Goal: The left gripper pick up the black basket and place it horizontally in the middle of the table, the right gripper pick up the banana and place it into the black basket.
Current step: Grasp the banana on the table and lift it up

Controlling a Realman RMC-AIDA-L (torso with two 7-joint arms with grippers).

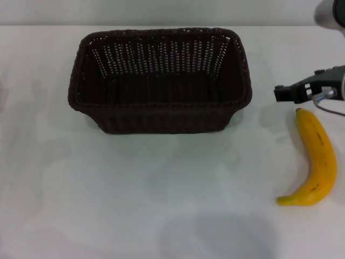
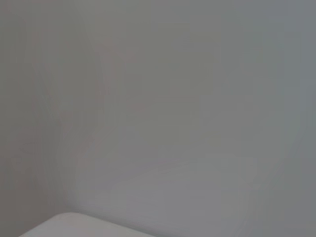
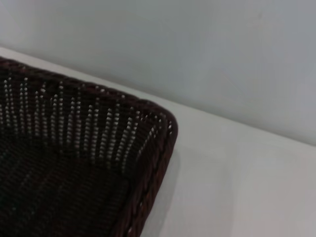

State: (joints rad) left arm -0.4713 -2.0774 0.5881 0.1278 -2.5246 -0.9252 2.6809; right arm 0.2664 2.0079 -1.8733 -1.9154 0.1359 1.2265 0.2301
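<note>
The black basket (image 1: 161,110) stands upright and empty on the white table (image 1: 135,189), lengthwise across the middle, toward the far side. The yellow banana (image 1: 318,156) lies on the table to the basket's right, stem end toward the front. My right gripper (image 1: 285,93) hovers at the right edge of the head view, just beyond the banana's far tip and right of the basket, holding nothing. The right wrist view shows a corner of the basket (image 3: 98,133) and bare table (image 3: 237,182). My left gripper is out of view.
A pale wall (image 3: 173,44) runs behind the table's far edge. The left wrist view shows only grey wall (image 2: 173,98) and a corner of a white surface (image 2: 74,224). White tabletop lies in front of and left of the basket.
</note>
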